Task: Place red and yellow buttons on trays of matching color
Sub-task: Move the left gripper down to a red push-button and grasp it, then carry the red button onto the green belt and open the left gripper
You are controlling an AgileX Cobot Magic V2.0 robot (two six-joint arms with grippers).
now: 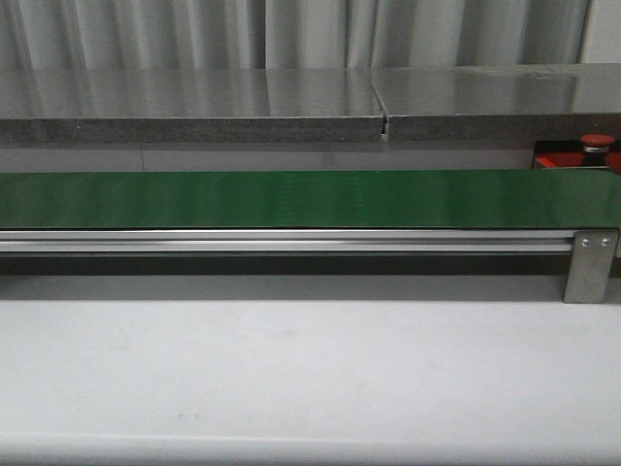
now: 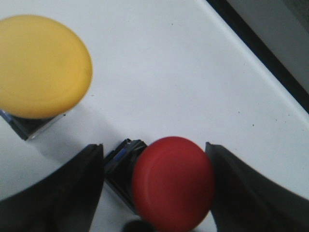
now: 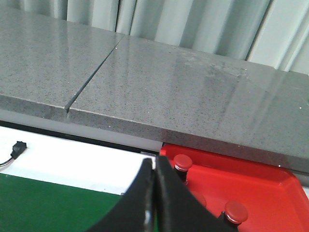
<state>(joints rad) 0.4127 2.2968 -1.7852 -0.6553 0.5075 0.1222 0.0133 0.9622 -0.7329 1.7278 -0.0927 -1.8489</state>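
Observation:
In the left wrist view a red button (image 2: 173, 182) with a dark base stands on the white table. My left gripper (image 2: 153, 145) is closing around it: one finger (image 2: 72, 193) is beside its base, the other finger (image 2: 251, 193) beside its cap. A yellow button (image 2: 41, 65) stands apart beside it. My right gripper (image 3: 155, 162) is shut with nothing in it, above the end of the green belt (image 3: 48, 203). Beside it lies the red tray (image 3: 280, 188), holding red buttons (image 3: 183, 162) (image 3: 236, 211). The front view shows the red tray (image 1: 558, 155) and one red button (image 1: 598, 142) at far right, and neither gripper.
The green belt (image 1: 291, 199) runs the full width on an aluminium rail (image 1: 291, 241) with a bracket (image 1: 592, 264) at its right end. A grey stone counter (image 1: 291, 102) stands behind it. A small black connector (image 3: 18, 147) lies on the white strip behind the belt.

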